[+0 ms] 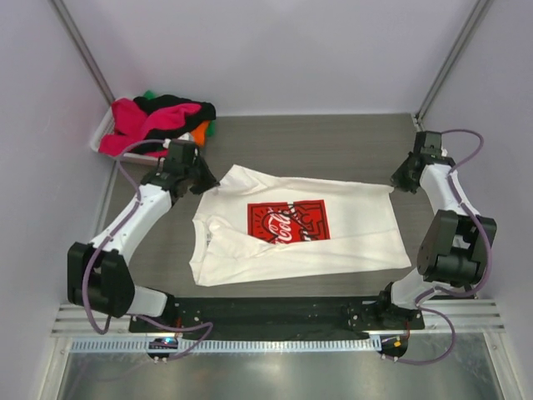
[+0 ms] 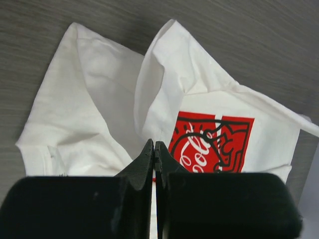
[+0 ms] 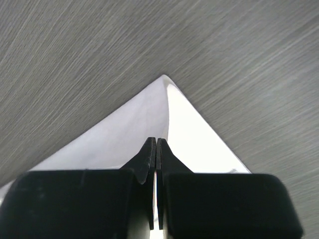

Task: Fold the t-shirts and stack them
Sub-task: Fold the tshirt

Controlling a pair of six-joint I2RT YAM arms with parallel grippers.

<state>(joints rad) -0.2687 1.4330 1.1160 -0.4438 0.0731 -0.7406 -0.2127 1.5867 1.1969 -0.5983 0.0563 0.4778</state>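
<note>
I see the white cotton t-shirt with the red square Coca-Cola chest print (image 1: pixel 291 225) spread across the middle of the dark grey wood-grain counter (image 1: pixel 333 142), collar end toward the left arm and hem toward the right arm. The print faces up. The cloth is rumpled and partly folded over itself around the left shoulder.

My left end effector (image 2: pixel 153 147) has its fingers pressed together on the far left shoulder of the shirt. A sliver of white fabric shows in the slit between them on the left wrist view.

My right end effector (image 3: pixel 156 144) is likewise pinched on the far right hem corner. The cloth runs to a taut point just beyond the fingertips.

In the far left corner a small white plastic bin (image 1: pixel 102 133) holds a heap of other shirts: a magenta-pink tee (image 1: pixel 137 125), a black tee (image 1: pixel 179 108), plus bits of orange and green. The heap sits just beyond the left end effector, apart from the white shirt.
</note>
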